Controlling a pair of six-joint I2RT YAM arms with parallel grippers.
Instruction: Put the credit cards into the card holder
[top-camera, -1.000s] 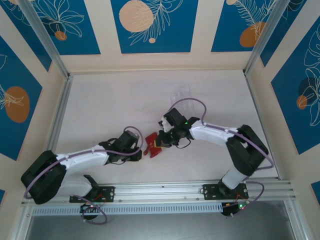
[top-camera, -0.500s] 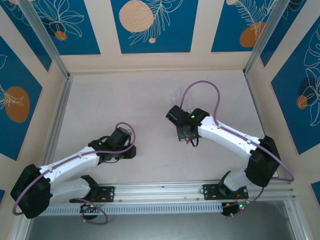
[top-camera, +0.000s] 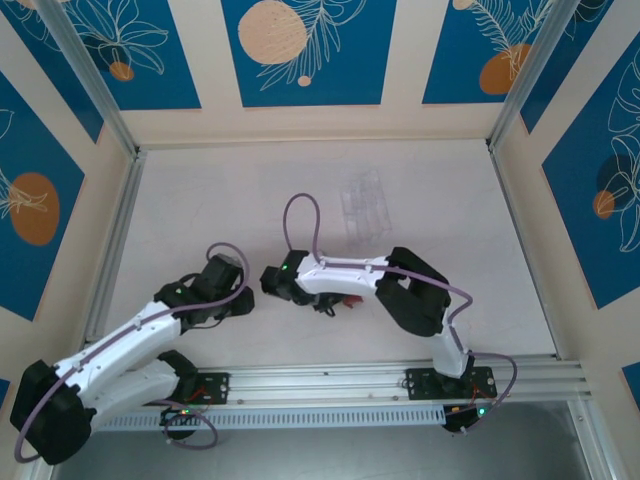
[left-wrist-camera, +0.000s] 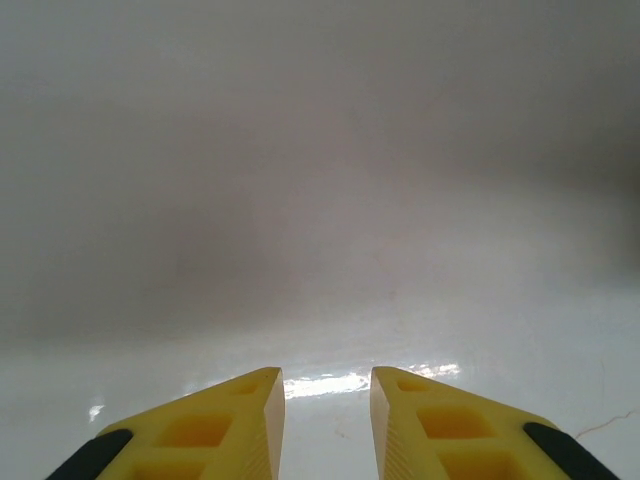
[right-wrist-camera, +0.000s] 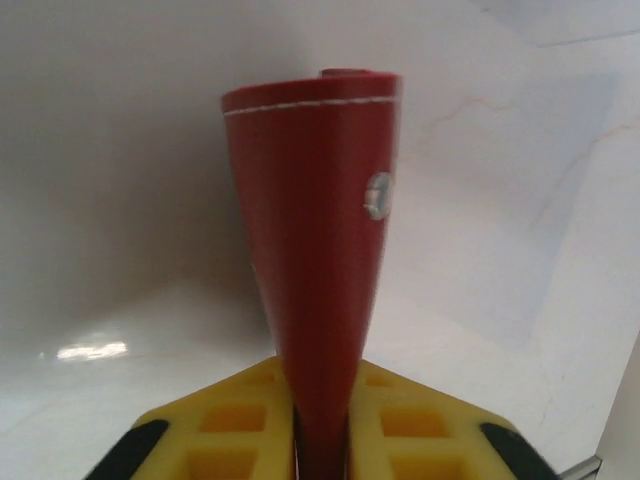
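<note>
The right gripper (right-wrist-camera: 320, 390) pinches the red holder (right-wrist-camera: 315, 230), upright at frame centre. The left gripper (left-wrist-camera: 327, 400) is slightly spread and empty. The step looks like positioning the holder; next, it probably needs laying down and opening.

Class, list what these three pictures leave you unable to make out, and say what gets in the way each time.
- Inside of the card holder: the right wrist view sees it edge-on, so its red cover hides whatever is inside.
- Clear tray: in the top view it is too small and see-through to tell its contents.
- Left tool: in the left wrist view the bottom edge cuts off the fingers' bases.
</note>
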